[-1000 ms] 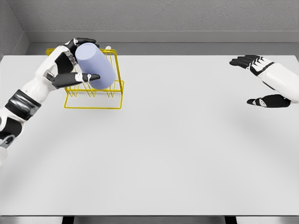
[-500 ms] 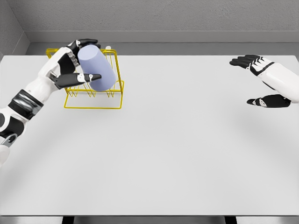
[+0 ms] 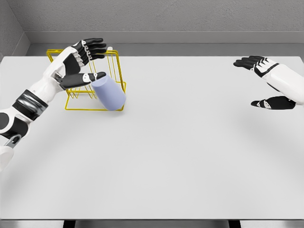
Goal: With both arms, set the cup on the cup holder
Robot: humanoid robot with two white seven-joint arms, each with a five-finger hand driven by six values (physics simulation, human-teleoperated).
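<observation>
Bare white tabletop [image 3: 180, 156] fills the near and middle ground; nothing is seen lying on it there.

Further back on the left, the lavender cup [image 3: 109, 93] is seen tilted at the front right corner of the yellow wire cup holder [image 3: 71, 105], its lower end at the frame's base rail. Whether it is seated on a peg or only leaning against the wires cannot be told from this angle.

The left robot hand [image 3: 80, 61] is held just above and left of the cup, fingers spread apart and gripping nothing; the thumb tip [image 3: 97, 76] is at or very close to the cup's upper rim.

Judgement: the release step appears to be in hand. For it to be done well, the left robot hand should be lifted up and back without the thumb dragging across the rim, since a tilted cup could be tipped off the rack onto the tabletop. If the cup is found unseated, it would need to be regripped and stood squarely over a peg.

At the far right, the right robot hand [image 3: 266, 83] is held well apart from the rack, above the tabletop, fingers open and empty. Nothing lies between it and the rack. The upright yellow wires close around the left robot hand are judged the only obstruction. A grey wall [image 3: 190, 19] closes the scene behind.
</observation>
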